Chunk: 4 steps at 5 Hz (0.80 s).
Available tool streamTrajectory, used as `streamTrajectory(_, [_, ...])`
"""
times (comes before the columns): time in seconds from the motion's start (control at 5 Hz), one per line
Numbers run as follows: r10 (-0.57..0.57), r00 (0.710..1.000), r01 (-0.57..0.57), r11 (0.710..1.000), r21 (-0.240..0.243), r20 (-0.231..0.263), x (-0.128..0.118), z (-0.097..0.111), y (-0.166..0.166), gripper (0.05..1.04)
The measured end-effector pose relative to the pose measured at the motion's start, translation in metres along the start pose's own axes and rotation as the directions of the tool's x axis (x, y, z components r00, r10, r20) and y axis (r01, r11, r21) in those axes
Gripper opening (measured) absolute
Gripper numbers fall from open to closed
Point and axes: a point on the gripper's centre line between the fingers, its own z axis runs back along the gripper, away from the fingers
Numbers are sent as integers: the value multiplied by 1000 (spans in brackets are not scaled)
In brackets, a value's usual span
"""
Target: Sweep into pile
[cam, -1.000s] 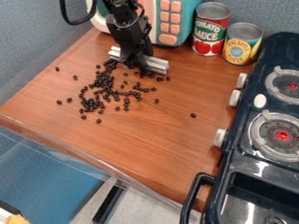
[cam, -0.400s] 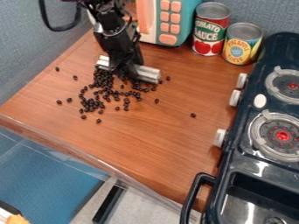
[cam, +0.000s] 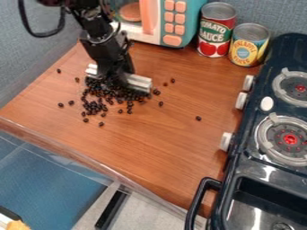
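Black two-finger gripper (cam: 116,81) pinches a long silvery ridged bar (cam: 139,83) at the beans.
Small round dark-brown beans (cam: 94,107) lie bunched along the bar's front side on the brown wood-grain tabletop (cam: 162,148), a few strays apart.

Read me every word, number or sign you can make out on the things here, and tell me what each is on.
"TOMATO SAUCE": on the red and green can.
"PINEAPPLE": on the yellow and blue can; the smaller word beneath it can't be read with certainty.
No other word, number or sign can be made out.
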Motion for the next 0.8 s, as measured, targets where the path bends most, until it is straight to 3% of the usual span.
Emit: streamTrajectory(0.8, [19,1000,-19,998,61,-4,8,11,33,346])
